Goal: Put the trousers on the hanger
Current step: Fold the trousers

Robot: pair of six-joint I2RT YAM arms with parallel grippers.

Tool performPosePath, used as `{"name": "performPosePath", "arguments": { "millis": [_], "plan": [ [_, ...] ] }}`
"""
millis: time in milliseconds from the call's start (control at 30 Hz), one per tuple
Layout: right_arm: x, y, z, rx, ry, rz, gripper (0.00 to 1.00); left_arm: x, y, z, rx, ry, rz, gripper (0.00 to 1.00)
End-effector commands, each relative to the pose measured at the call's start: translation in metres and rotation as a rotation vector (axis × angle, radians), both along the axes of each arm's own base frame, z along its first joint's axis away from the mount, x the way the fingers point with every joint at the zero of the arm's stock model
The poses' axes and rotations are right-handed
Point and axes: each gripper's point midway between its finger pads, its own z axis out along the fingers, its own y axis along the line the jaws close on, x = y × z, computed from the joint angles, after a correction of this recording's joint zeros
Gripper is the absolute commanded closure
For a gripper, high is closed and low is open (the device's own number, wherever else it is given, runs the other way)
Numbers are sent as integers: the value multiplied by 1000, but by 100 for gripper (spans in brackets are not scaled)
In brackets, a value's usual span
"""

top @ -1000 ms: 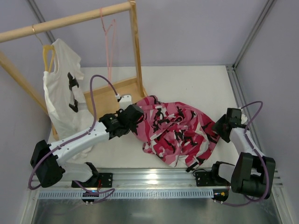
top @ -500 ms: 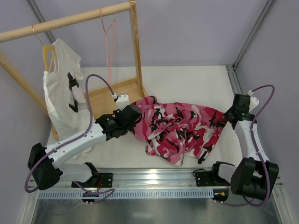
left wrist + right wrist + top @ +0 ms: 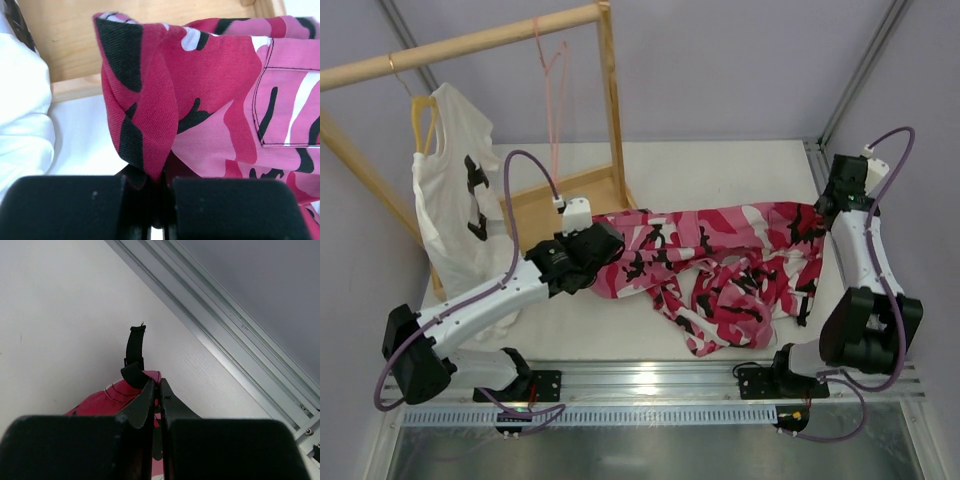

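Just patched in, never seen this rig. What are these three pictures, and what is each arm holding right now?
Two robot arms sit at the near edge of the table. The wide picture looks down from above and behind; the other two come from wrist cameras. The camouflage trousers are stretched across it: left fingers shut on one end, right fingers on the other. The pale-pink hanger hangs empty on the wooden rack, near a white T-shirt.

Left arm [image 3: 480, 305], right arm [image 3: 855, 245]: white tubular links, black joint housings, black base mounts. Purple cable [image 3: 515, 195] arches behind each wrist, well back from jaws, ending in small white cap. Left gripper [image 3: 161, 190], right gripper [image 3: 158, 390]: matte black blocky fingers narrowing toward jaws.
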Motion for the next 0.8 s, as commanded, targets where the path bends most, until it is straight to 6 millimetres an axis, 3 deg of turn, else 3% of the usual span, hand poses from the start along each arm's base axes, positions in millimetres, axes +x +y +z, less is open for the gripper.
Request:
{"name": "performPosePath", "arguments": {
  "millis": [0,33,100,200,267,433,500,567,600,667,733,767],
  "plan": [
    [35,-22,0,-53,15,-25,96,10,-8,-13,6,-5,33,100],
    [45,-24,-17,-39,60,-20,96,12,-13,-25,17,16,31,100],
    [70,-33,-4,-51,66,-27,96,15,-17,-38,33,45,43,100],
    [81,-47,4,-95,93,-62,96,17,-11,-40,62,39,90,100],
    [88,-54,12,-118,110,-80,96,17,-2,-34,84,18,124,100],
    [77,-71,24,-209,139,-147,96,22,13,-9,77,-82,174,100],
    [84,-77,30,-254,126,-141,96,27,15,-5,99,-92,179,100],
    [109,-72,37,-242,57,-63,96,35,14,-2,112,-87,175,100],
    [120,-69,26,-227,70,-17,96,39,10,-8,130,-71,170,100],
    [146,-54,28,-168,17,87,96,47,-5,-13,109,-59,121,100],
    [162,-46,6,-129,44,146,96,53,-19,-21,98,-41,89,100],
    [164,-40,5,-102,66,172,96,55,-23,-24,91,-33,82,100]
  ]
}}
